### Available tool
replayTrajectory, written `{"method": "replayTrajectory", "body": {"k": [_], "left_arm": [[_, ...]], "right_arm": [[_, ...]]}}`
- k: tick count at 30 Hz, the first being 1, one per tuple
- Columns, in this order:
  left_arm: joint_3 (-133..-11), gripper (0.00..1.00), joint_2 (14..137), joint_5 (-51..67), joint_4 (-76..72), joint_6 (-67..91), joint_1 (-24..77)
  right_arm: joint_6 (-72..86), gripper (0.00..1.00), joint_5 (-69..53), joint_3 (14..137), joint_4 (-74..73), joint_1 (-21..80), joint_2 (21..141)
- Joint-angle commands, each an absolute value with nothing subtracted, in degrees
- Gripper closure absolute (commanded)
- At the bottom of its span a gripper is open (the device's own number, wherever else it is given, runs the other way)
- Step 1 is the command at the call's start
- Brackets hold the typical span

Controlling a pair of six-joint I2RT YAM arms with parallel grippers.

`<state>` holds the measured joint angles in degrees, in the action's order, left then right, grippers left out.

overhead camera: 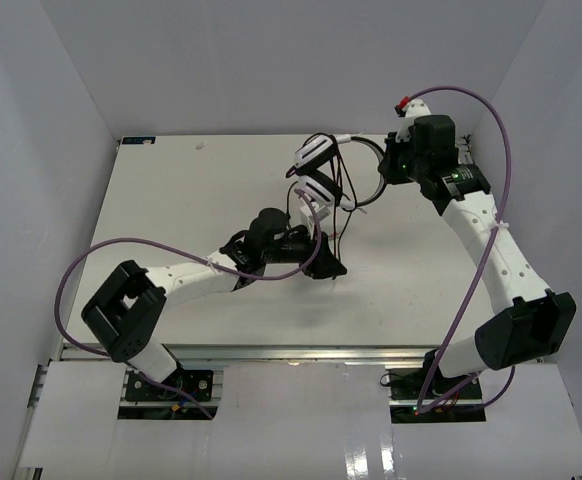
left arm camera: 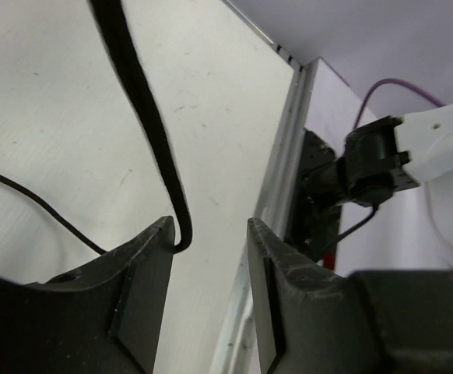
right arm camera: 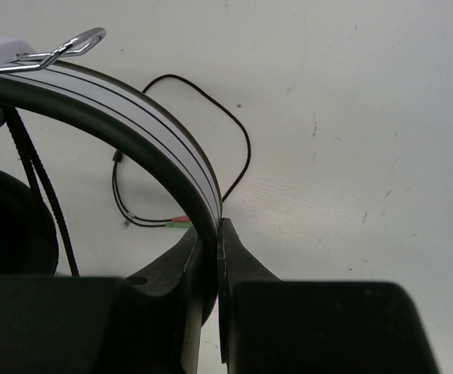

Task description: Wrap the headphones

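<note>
The headphones (overhead camera: 317, 170) are held up over the far middle of the table, with the two striped earcups stacked near each other. Their headband (right arm camera: 133, 101) arcs right into my right gripper (right arm camera: 217, 234), which is shut on it. The thin black cable (right arm camera: 238, 136) loops on the table below, its coloured plug ends (right arm camera: 177, 222) lying flat. More cable (overhead camera: 337, 225) hangs from the earcups down toward my left gripper (overhead camera: 328, 265). In the left wrist view that gripper (left arm camera: 209, 234) is open, and a black cable (left arm camera: 145, 109) curls against the tip of its left finger without being clamped.
White walls enclose the table (overhead camera: 171, 200) on the left, back and right. Purple arm cables (overhead camera: 91, 260) loop beside each arm. The left wrist view shows the table's metal edge (left arm camera: 285, 156) and the right arm's dark base (left arm camera: 366, 167) beyond it.
</note>
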<state>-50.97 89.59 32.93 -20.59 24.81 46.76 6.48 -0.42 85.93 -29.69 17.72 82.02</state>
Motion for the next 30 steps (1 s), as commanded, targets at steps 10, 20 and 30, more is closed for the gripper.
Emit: {"method": "replayTrajectory", "body": {"k": [10, 20, 30], "left_arm": [[-38.68, 0.42, 97.8, 13.26, -61.95, 14.89, 51.21], [-42.74, 0.35, 110.14, 5.76, -73.29, 14.51, 51.33], [-50.27, 0.62, 118.07, 2.58, -73.08, 15.14, 51.33]], "right_arm": [[17.79, 0.92, -18.24, 91.38, -27.4, 12.26, 77.9], [21.29, 0.92, -26.75, 90.8, -26.91, 9.09, 76.31], [24.24, 0.92, -37.46, 91.67, -26.14, 5.27, 75.4]]}}
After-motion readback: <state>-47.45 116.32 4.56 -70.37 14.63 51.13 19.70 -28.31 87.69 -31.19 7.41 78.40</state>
